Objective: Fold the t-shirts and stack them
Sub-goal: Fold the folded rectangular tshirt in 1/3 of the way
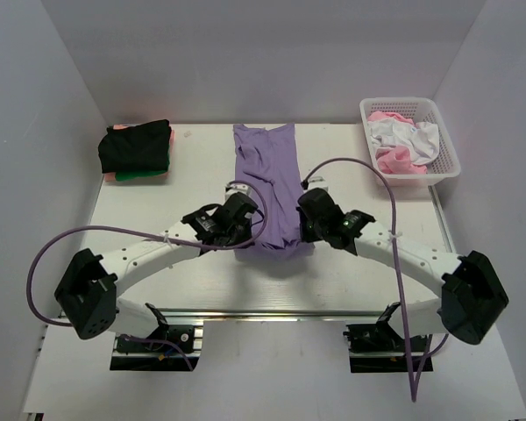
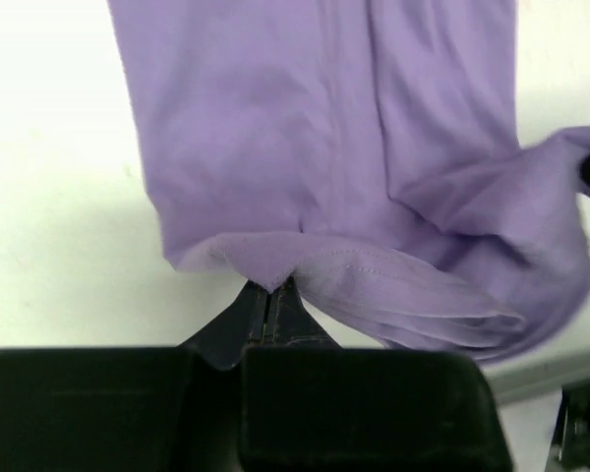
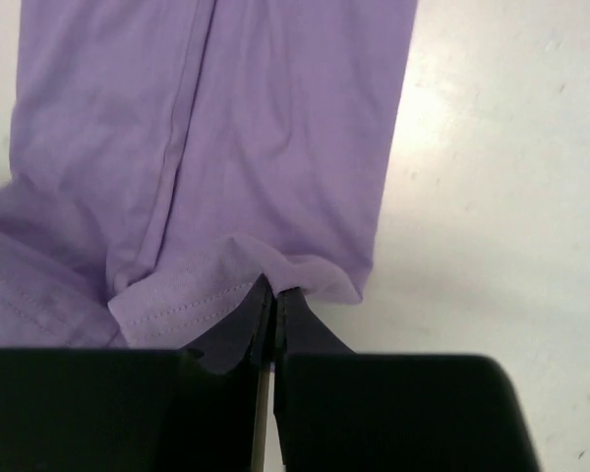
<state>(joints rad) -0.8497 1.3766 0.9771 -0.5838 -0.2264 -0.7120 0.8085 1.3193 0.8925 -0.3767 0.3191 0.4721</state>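
Note:
A lavender t-shirt (image 1: 267, 180) lies folded into a long strip down the middle of the table, neck at the far end. My left gripper (image 1: 248, 230) is shut on the strip's near left hem corner (image 2: 271, 272). My right gripper (image 1: 303, 230) is shut on the near right hem corner (image 3: 287, 272). The near hem is bunched and lifted slightly between the two grippers. At the far left a stack of folded t-shirts (image 1: 137, 151) sits with black on top, green and pink beneath.
A white lattice basket (image 1: 446, 160) stands at the far right, holding crumpled pink and white cloth (image 1: 401, 145). White walls close in the table on three sides. The table's near edge carries a metal rail (image 1: 272, 313) with both arm bases.

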